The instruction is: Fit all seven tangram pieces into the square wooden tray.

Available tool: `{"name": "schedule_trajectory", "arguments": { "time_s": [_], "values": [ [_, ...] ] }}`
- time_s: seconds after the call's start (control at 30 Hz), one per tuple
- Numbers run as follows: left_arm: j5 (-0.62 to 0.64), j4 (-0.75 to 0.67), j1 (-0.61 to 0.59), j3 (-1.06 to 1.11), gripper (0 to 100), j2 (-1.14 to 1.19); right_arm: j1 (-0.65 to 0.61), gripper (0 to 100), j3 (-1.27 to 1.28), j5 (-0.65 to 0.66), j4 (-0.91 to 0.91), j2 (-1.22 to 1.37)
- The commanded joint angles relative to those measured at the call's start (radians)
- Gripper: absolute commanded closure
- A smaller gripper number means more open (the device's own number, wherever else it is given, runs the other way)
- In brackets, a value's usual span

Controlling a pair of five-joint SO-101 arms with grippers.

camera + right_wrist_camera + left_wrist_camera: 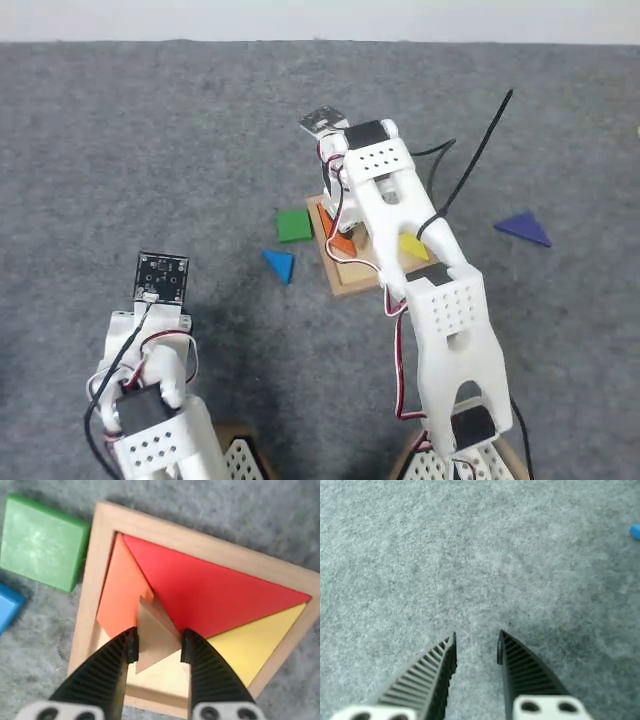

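Wooden square tray (200, 542) holds a red triangle (210, 590), orange piece (122, 595) and yellow triangle (250, 647); the right gripper (159, 642), over its bare floor, clamps a tan triangle (152, 620). Green square (293, 225), blue triangle (279, 264) and purple triangle (524, 229) lie outside on grey carpet (470, 555), where the left gripper (476, 640) hangs slightly parted, empty.

**Setting:** robotics lab bench, a tabletop manipulation station.

**Surface:** grey felt mat (120, 130) covers the whole table. A plain pale wall (300, 20) runs along 12 o'clock.

**Equipment:**
- Two white 3D-printed arms with perforated shells: left arm (160, 420) at 7 o'clock, right arm (440, 310) from 5 o'clock toward centre.
- Exposed servo wiring (399, 380).
- Bare camera board (161, 277) on a wrist.
- Loose black cable (480, 150) at 1 o'clock.
- Wooden base plates (240, 435) at 6 o'clock.

**Staged props:**
- At centre: wooden tray (350, 283), green square (293, 225), blue triangle (279, 264) and tan triangle (155, 635).
- At 3 o'clock: purple triangle (523, 228).
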Motion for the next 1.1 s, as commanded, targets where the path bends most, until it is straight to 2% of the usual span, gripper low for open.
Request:
{"name": "schedule_trajectory", "arguments": {
  "time_s": [0.0, 0.17, 0.4, 0.77, 0.93, 1.07],
  "values": [
    [-0.006, -0.011, -0.002, -0.007, 87, -0.006, -0.027, 93.6, -0.046, 0.014, 0.004, -0.015],
    [-0.006, -0.011, -0.002, -0.007, 87, -0.006, -0.028, 91.3, -0.044, 0.014, 0.019, -0.015],
    [-0.006, -0.011, -0.002, -0.007, 87, -0.006, -0.022, 73.4, -0.048, -0.034, 0.024, -0.019],
    [-0.006, -0.011, -0.002, -0.007, 87, -0.006, -0.015, 73.2, -0.080, -0.061, 0.041, -0.104],
    [-0.006, -0.011, -0.002, -0.007, 87, -0.006, -0.091, 73.2, -0.075, -0.074, 0.027, -0.145],
    [-0.006, -0.011, -0.002, -0.007, 87, -0.006, -0.151, 73.2, -0.075, -0.101, -0.061, -0.128]
  ]
}}
